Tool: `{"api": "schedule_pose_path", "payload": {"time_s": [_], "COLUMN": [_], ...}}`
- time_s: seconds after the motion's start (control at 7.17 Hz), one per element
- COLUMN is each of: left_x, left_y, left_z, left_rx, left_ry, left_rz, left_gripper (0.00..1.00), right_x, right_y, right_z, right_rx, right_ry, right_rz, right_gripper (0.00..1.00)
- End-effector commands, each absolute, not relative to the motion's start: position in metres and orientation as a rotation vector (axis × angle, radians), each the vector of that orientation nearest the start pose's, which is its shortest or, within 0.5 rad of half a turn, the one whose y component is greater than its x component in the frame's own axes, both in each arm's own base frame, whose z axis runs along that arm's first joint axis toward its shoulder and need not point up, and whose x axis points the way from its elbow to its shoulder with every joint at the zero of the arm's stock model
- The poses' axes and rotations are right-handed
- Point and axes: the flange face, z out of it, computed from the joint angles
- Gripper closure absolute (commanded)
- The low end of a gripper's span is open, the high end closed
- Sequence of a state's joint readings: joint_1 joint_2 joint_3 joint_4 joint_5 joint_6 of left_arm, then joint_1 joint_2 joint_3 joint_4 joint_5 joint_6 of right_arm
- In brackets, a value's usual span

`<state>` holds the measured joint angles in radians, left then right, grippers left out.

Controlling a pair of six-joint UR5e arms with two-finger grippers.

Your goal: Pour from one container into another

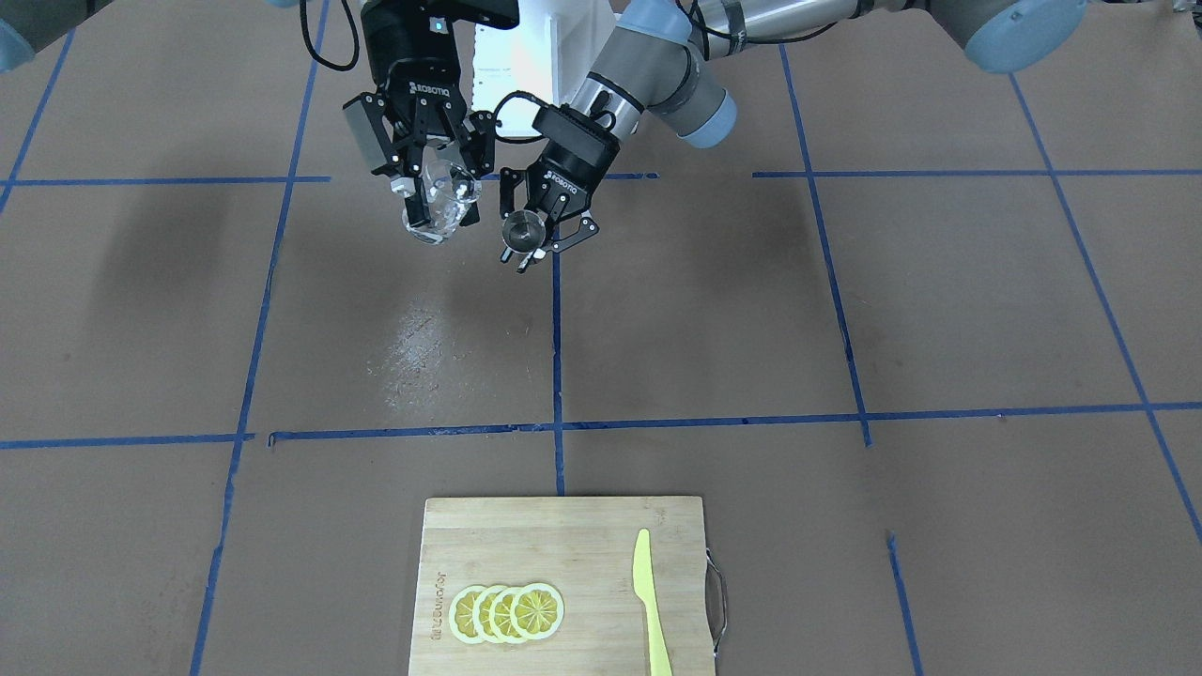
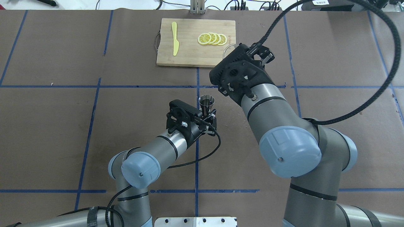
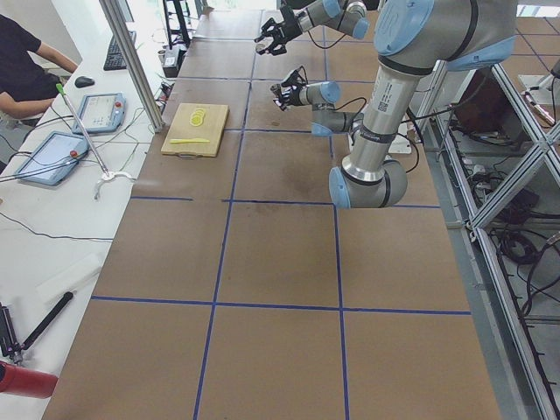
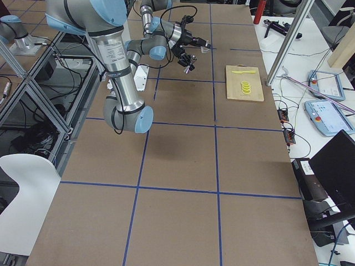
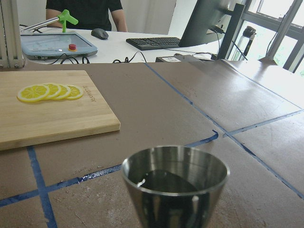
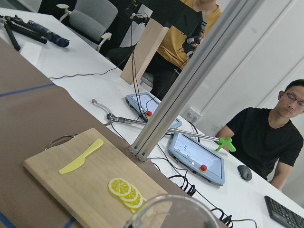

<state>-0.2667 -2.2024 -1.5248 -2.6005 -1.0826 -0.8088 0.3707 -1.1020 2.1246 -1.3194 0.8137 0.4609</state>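
Small polished steel cup clamped upright in left pincer, above brown desk.
Just beside, right pincer closed round tilted clear glass, not touching the cup; well apart, bamboo cutting board with overlapping lemon slices and yellow plastic knife.
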Motion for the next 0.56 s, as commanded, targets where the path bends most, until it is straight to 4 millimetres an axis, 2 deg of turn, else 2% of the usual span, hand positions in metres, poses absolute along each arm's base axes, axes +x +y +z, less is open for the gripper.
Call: {"api": "schedule_pose_path", "payload": {"time_s": [0.0, 0.14, 0.28, 0.42], "left_x": [0.575, 0.563, 0.539, 0.52], "left_y": [-0.362, -0.37, -0.377, -0.382], "left_z": [0.207, 0.223, 0.23, 0.248], "left_rx": [1.112, 1.124, 1.136, 1.162], "left_ry": [1.164, 1.153, 1.149, 1.096], "left_rz": [-0.035, -0.049, -0.078, -0.137], "left_gripper": [1.0, 1.0, 1.0, 1.0], "right_x": [-0.361, -0.357, -0.353, -0.35], "right_y": [-0.362, -0.365, -0.368, -0.369], "right_z": [0.142, 0.153, 0.166, 0.187], "right_rx": [1.229, 1.206, 1.181, 1.136], "right_ry": [-0.581, -0.594, -0.596, -0.616], "right_rz": [0.054, 0.103, 0.14, 0.206], "right_gripper": [1.0, 1.0, 1.0, 1.0]}}
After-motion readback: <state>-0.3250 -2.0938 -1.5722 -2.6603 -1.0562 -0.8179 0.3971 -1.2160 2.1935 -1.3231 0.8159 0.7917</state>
